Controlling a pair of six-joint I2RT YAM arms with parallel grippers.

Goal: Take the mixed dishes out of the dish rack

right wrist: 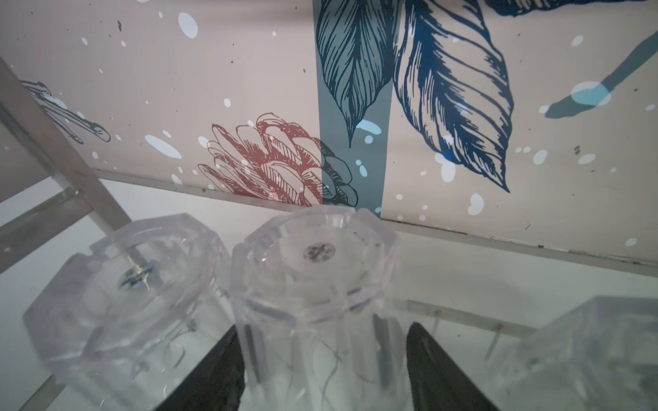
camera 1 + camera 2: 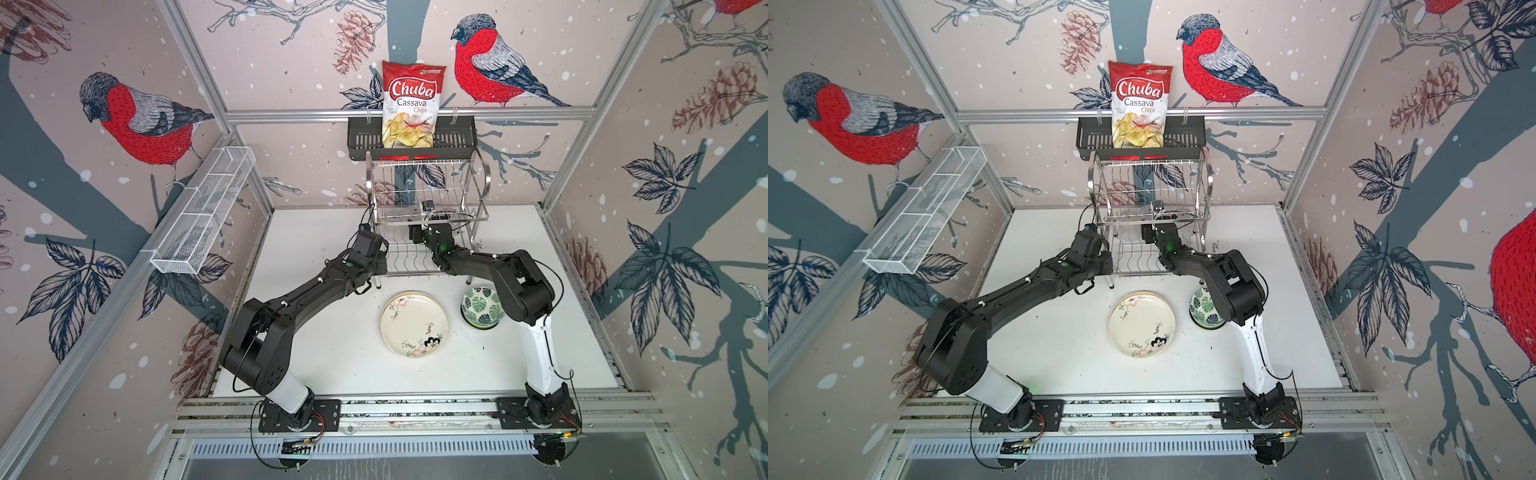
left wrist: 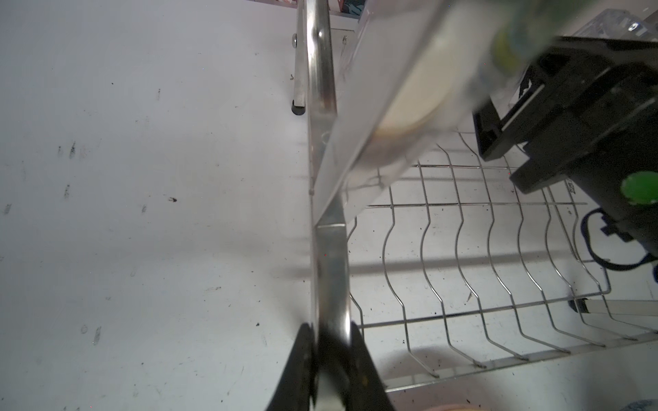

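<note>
The chrome dish rack (image 2: 428, 195) (image 2: 1150, 195) stands at the back middle of the table. My left gripper (image 3: 331, 325) is shut on the flat chrome side bar (image 3: 325, 106) at the rack's left front (image 2: 380, 268). My right gripper (image 1: 322, 325) reaches into the lower tier (image 2: 438, 216). It is open, with its jaws on either side of the middle upturned clear tumbler (image 1: 313, 270) and a small gap on one side. Two more tumblers (image 1: 135, 284) (image 1: 587, 348) flank it. A plate stack with the cream floral plate on top (image 2: 413, 324) and stacked bowls with the green-leaf one on top (image 2: 482, 307) sit on the table.
A red-and-white chips bag (image 2: 411, 104) stands in a black slotted basket (image 2: 361, 141) above the rack. A long white mesh tray (image 2: 203, 212) hangs on the left wall. The rack's lower wavy slots (image 3: 498, 267) hold nothing. The right arm's elbow hangs over the bowls.
</note>
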